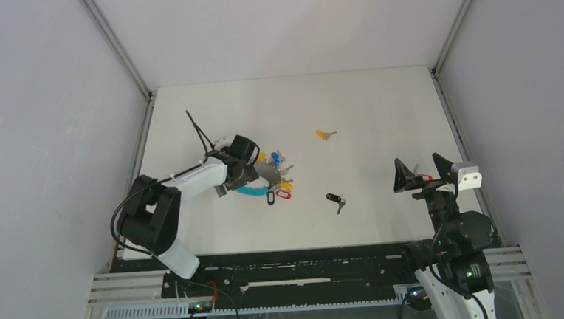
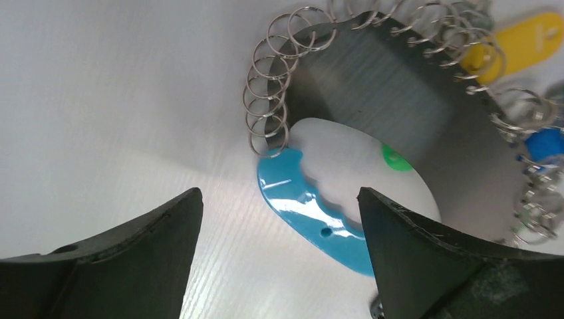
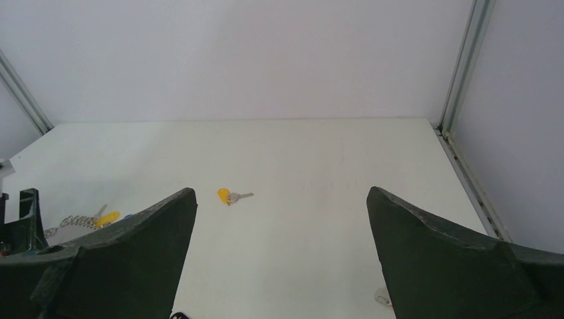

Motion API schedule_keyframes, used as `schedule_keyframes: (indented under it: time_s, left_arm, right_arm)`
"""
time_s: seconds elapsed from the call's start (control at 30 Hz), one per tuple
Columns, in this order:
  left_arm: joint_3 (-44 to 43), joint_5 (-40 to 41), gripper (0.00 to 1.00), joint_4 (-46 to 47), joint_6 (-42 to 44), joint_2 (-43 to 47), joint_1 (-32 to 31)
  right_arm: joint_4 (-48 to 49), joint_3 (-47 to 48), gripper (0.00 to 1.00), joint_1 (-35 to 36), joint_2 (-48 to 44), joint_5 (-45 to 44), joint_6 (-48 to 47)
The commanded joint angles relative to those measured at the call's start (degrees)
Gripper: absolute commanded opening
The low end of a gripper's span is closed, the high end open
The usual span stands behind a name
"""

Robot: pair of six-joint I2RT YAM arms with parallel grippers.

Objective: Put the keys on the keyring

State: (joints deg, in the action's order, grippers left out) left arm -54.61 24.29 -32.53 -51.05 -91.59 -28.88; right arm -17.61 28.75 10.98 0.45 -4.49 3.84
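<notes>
Keyring (image 2: 392,86): blue handle, grey plate, seemingly steel rings

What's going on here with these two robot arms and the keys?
The left pincer hangs open right over the blue handle of the keyring, gripping nothing. The right pincer is open and empty, raised near the right edge of the table. A yellow-tagged key and a black-tagged key lie loose on the table, not yet on the ring.
</notes>
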Motion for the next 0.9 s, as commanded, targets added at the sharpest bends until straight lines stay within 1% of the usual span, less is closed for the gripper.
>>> schedule_keyframes:
  time_s: [0.0,0.1,0.17,0.27,0.3,0.43,0.53,0.63,0.7,0.8,0.87]
  left_arm:
    - [-2.3,0.5,0.88,1.5,-0.6,-3.8,0.8]
    - [-1.6,-0.1,0.81,2.2,0.0,-4.8,0.8]
    - [-1.0,0.0,0.73,2.0,0.5,-4.8,0.8]
    - [0.8,0.8,0.59,1.1,1.8,-3.8,0.8]
    - [1.8,0.9,0.54,1.1,2.4,-3.2,2.1]
    - [4.7,1.0,0.42,1.1,6.2,-1.3,3.0]
    - [4.5,0.6,0.37,-0.1,11.2,-1.4,3.0]
    - [3.0,-0.6,0.29,-1.8,17.2,-2.2,3.0]
    - [1.7,-1.1,0.28,-3.0,20.3,-2.4,2.7]
    - [-1.5,4.1,0.29,-6.6,25.1,-3.3,1.5]
    - [-4.0,7.7,0.29,-9.5,27.2,-4.9,-1.2]
  right_arm:
    - [0.9,0.9,1.0,0.4,-5.5,-0.6,-0.1]
    - [0.8,0.9,1.0,0.4,-5.5,-0.7,-0.1]
    - [0.9,0.9,1.0,0.5,-5.5,-0.6,-0.1]
    - [0.9,0.9,1.0,0.4,-5.5,-0.6,-0.1]
    - [0.9,0.9,1.0,0.4,-5.4,-0.6,-0.1]
    - [1.0,0.9,1.0,0.4,-5.4,-0.5,-0.1]
    - [0.9,0.9,1.0,0.4,-5.4,-0.4,-0.1]
    - [1.0,0.9,1.0,0.4,-5.4,-0.3,-0.1]
    - [0.9,0.9,1.0,0.4,-5.4,-0.3,-0.1]
    - [0.9,0.9,1.0,0.5,-5.4,-0.3,-0.1]
    - [0.9,0.9,1.0,0.4,-5.5,-0.2,-0.1]
